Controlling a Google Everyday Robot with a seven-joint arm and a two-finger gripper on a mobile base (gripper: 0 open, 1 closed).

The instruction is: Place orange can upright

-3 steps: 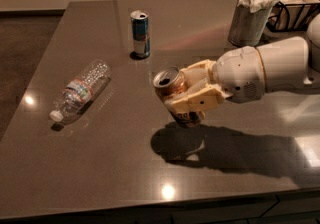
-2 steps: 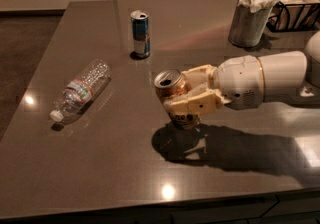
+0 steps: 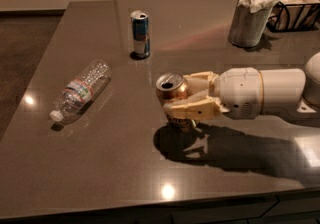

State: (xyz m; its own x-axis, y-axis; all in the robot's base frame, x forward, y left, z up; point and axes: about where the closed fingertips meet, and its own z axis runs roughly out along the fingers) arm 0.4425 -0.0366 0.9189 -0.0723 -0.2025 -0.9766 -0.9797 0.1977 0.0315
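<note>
The orange can (image 3: 170, 89) looks to be in the placing step. It is held nearly upright, open top up, low over the table (image 3: 110, 168), in front of the blue can (image 3: 140, 33); I cannot tell if its base touches. The arm (image 3: 270, 92) reaches in level. The gripper (image 3: 178, 94) has its fingers (image 3: 192, 110) clamped on the can. The next move calls for seating the base flat, then letting go.

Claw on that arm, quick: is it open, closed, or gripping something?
Claw: closed on the orange can, holding it upright near the middle of the table.
</note>
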